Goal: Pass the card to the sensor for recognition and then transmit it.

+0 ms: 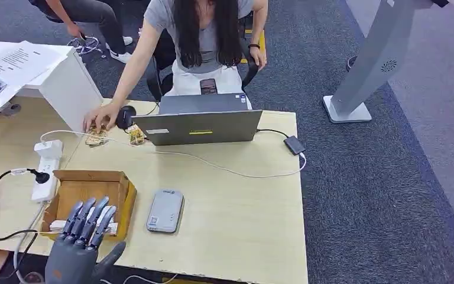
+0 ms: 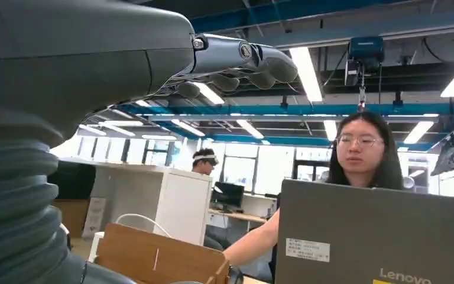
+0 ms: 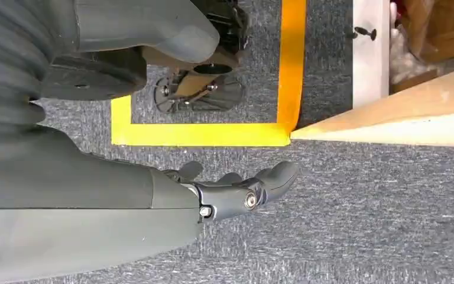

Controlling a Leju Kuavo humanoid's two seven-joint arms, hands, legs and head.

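Observation:
My left hand (image 1: pixel 86 236) hovers at the table's near left edge, fingers stretched out and apart over the near end of a brown cardboard box (image 1: pixel 124 195). It holds nothing. White cards (image 1: pixel 112 228) lie in the box, partly hidden under my fingers. The sensor, a flat grey reader (image 1: pixel 165 210), lies on the table just right of the box. In the left wrist view my fingers (image 2: pixel 242 59) reach out above the box (image 2: pixel 159 260). My right hand (image 3: pixel 236 189) hangs empty over the grey carpet beside the table edge, fingers loosely extended.
A grey laptop (image 1: pixel 200 126) stands at the far side with a person seated behind it; their hand (image 1: pixel 101 116) rests on small items at far left. A white power strip (image 1: pixel 46 171) and cables lie left of the box. A white cable (image 1: pixel 224 168) crosses mid-table.

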